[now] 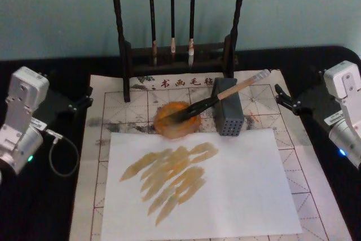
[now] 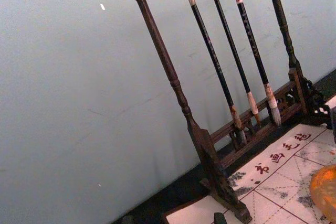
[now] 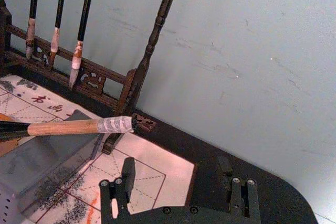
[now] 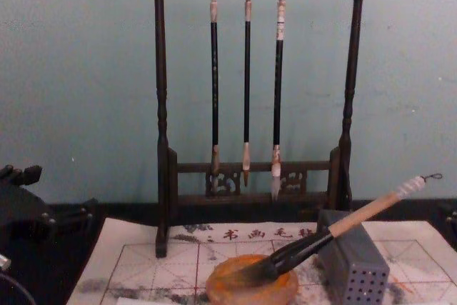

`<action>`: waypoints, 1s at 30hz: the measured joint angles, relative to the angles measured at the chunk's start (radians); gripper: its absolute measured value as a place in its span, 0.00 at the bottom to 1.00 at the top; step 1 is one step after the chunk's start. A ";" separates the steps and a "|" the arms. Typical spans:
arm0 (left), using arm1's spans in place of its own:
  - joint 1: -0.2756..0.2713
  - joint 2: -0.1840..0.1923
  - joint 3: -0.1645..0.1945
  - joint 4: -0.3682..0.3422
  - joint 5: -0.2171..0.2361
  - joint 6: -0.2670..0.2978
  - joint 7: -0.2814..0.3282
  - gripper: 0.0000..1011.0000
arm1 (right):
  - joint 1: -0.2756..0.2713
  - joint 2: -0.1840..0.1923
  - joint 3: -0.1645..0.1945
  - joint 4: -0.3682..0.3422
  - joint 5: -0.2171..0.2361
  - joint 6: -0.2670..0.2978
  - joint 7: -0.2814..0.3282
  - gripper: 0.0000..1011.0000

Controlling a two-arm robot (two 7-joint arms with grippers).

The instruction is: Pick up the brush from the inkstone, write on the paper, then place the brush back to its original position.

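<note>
The brush lies slanted, its dark bristles in the round orange-brown inkstone and its wooden handle propped on a grey perforated block. The chest view shows the brush rising from the inkstone toward the right. The red-gridded paper lies under them, with a plain white sheet bearing orange-brown strokes on top. My left gripper hovers open at the paper's far left corner. My right gripper is open at the far right corner, a short way off the brush's white end cap.
A dark wooden rack with three thin hanging brushes stands behind the paper against the blue-green wall. A loose cable loops beside my left arm. Black tablecloth borders the paper on both sides.
</note>
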 joint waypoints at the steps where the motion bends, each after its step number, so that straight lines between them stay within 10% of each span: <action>1: 0.000 0.000 0.000 0.000 0.000 0.000 0.000 0.99 | 0.000 0.000 0.000 0.000 0.000 0.000 0.000 0.99; 30: 0.000 0.000 0.000 0.000 0.000 0.000 0.000 0.99 | -0.023 -0.018 0.046 -0.005 0.052 -0.015 0.047 0.99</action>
